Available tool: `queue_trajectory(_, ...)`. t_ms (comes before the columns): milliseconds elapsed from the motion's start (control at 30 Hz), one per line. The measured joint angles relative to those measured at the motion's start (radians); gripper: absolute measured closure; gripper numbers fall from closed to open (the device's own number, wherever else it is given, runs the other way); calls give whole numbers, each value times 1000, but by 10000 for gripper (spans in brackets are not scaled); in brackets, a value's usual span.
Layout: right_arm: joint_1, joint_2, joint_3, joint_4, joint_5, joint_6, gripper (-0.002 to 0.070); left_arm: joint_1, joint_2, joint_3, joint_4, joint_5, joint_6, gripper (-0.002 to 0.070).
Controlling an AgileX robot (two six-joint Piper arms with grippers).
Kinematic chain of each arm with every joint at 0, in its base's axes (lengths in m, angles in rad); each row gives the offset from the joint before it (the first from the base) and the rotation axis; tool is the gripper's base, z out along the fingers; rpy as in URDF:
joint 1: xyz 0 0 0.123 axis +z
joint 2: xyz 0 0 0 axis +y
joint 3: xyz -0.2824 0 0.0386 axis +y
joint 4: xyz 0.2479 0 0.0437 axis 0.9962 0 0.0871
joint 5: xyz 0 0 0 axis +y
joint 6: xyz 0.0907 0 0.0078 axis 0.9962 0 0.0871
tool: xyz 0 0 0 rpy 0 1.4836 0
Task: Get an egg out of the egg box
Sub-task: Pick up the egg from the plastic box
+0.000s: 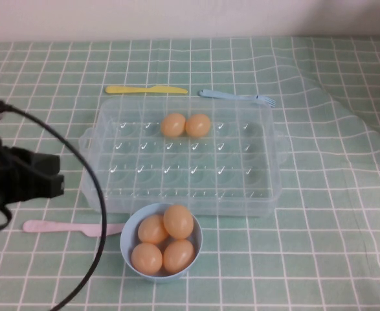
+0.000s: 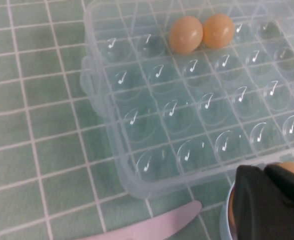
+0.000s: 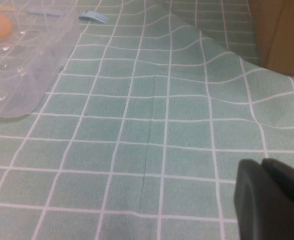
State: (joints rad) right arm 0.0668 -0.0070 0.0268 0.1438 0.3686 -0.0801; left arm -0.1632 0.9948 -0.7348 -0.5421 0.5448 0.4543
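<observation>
Green checked cloth is lying under the egg box (image 1: 105, 129), two eggs — my target egg (image 1: 173, 124) among them — sitting touching. My left gripper (image 1: 54, 183), pressed shut, is hovering off the left end of the egg box; right gripper (image 3: 267, 172) is parked, looking shut. Reaching in closed, I'm risking knocking eggs.

Clear egg box (image 1: 112, 139) flat on table; two orange-tan eggs (image 1: 173, 124) touching in far-row cups.

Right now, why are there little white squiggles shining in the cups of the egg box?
That is glare: in the left wrist view, light bounces off the clear egg box, one bright curl per cup. The high view shows fainter glints. The left gripper, shut, is a dark blur near that camera; the right gripper, shut, blurs likewise in the right wrist view.
</observation>
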Motion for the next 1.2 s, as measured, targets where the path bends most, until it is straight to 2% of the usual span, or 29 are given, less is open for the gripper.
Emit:
queue_trajectory(433,0,0,0,0,0,0,694,-236,568,-408,41,-42,60,679)
queue_trajectory(633,0,0,0,0,0,0,694,-304,724,-516,79,-81,98,679)
queue_trajectory(800,0,0,0,0,0,0,694,-309,786,-561,87,-120,175,669)
queue_trajectory(867,0,0,0,0,0,0,694,-307,807,-587,88,-138,221,616)
queue_trajectory(933,0,0,0,0,0,0,694,-298,833,-616,88,-139,236,534)
queue_trajectory(967,0,0,0,0,0,0,694,-292,849,-642,88,-133,239,456)
queue_trajectory(1067,0,0,0,0,0,0,694,-277,901,-706,88,-111,237,287)
queue_trajectory(1133,0,0,0,0,0,0,694,-267,929,-736,88,-97,230,228)
queue_trajectory(1200,0,0,0,0,0,0,694,-263,951,-759,89,-80,223,205)
